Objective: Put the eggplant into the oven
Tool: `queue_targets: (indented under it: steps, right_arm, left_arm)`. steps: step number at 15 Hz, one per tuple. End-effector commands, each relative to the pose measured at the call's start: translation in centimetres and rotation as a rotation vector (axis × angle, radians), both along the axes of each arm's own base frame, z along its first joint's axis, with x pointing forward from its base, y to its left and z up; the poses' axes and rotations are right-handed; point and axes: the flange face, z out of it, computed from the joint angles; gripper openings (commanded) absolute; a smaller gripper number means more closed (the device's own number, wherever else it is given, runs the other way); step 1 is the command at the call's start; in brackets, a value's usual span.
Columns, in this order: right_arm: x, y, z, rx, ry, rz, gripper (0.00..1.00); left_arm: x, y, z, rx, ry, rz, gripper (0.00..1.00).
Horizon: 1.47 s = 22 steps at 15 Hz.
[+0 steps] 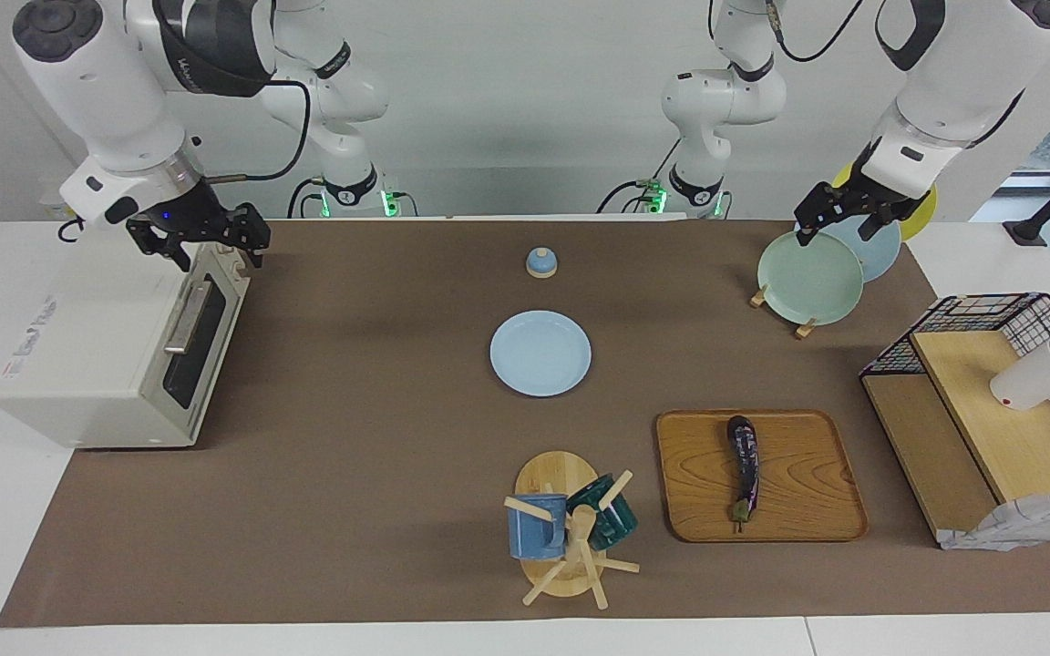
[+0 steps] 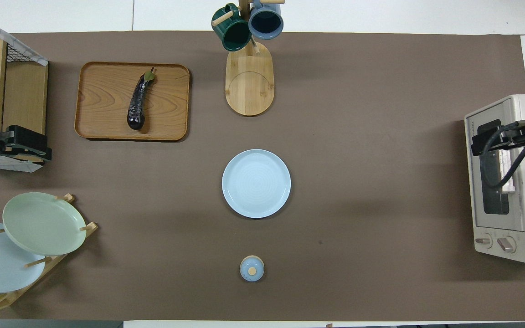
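The dark purple eggplant lies lengthwise on a wooden tray toward the left arm's end of the table, with nothing touching it. At the right arm's end stands the cream-white oven, its glass door closed. My right gripper hangs open and empty just over the oven's top edge by the door. My left gripper is open and empty, raised near the wire-and-wood shelf.
A light blue plate lies mid-table, and a small blue lidded pot sits nearer the robots. A mug tree stands beside the tray. The plate rack and a wire-and-wood shelf occupy the left arm's end.
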Motion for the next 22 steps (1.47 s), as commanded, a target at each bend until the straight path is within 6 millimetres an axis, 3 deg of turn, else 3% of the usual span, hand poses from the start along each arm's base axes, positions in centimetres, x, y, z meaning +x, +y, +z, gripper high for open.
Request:
queue_targets:
  steps: [1, 9, 12, 14, 18, 22]
  right_arm:
    - [-0.3, -0.1, 0.1, 0.025, 0.012, -0.018, 1.00]
    - [-0.2, 0.0, 0.0, 0.025, 0.012, -0.017, 1.00]
    - [-0.2, 0.0, 0.0, 0.025, 0.013, -0.017, 1.00]
    - [-0.2, 0.0, 0.0, 0.025, 0.013, -0.017, 1.00]
    - [-0.2, 0.0, 0.0, 0.025, 0.013, -0.017, 1.00]
    - [-0.2, 0.0, 0.0, 0.025, 0.013, -0.017, 1.00]
  left_arm:
    - [0.1, -0.2, -0.1, 0.014, -0.009, -0.007, 1.00]
    - [0.9, -0.5, 0.3, 0.007, -0.084, -0.001, 1.00]
    - [2.3, -1.2, -0.9, -0.017, -0.103, -0.001, 1.00]
    - [4.0, -1.6, -3.0, -0.040, -0.081, -0.005, 1.00]
    - [9.6, -3.9, -11.2, -0.045, -0.007, -0.049, 1.00]
    - [13.3, -5.1, -19.7, -0.054, -0.025, -0.130, 1.00]
